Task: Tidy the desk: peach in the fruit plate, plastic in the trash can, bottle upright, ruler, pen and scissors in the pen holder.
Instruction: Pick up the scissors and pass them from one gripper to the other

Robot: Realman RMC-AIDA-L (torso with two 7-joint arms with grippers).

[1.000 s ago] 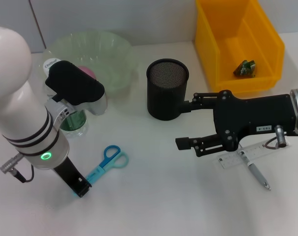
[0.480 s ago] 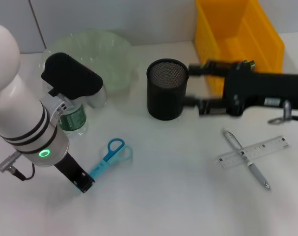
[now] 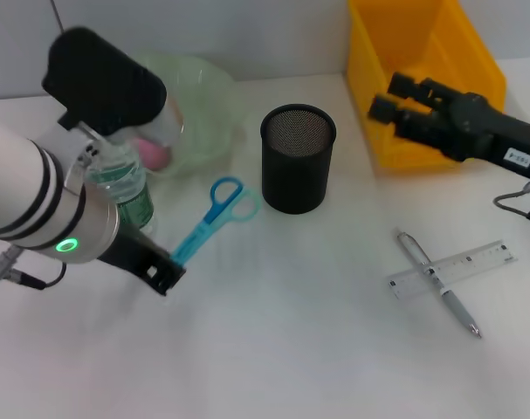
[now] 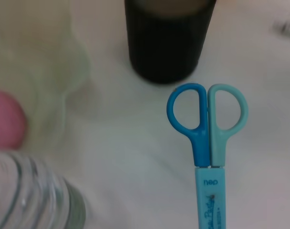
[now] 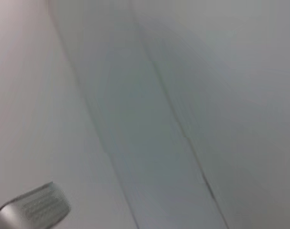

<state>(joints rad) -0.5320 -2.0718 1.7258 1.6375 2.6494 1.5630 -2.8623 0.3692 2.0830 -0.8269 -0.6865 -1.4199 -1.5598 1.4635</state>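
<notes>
Scissors (image 3: 214, 218): light, stiff, slick plastic; left gripper (image 3: 166, 272) jaws apparently clamp the sheathed blade end. Right gripper (image 3: 395, 96): jaws open.

Scissors (image 4: 208, 143) blades (sheathed) past picture's edge

Left gripper (image 3: 168, 266) sits low at near left, fingers clamped. Right gripper (image 3: 394, 96) is raised at far right, fingers apart.
</notes>
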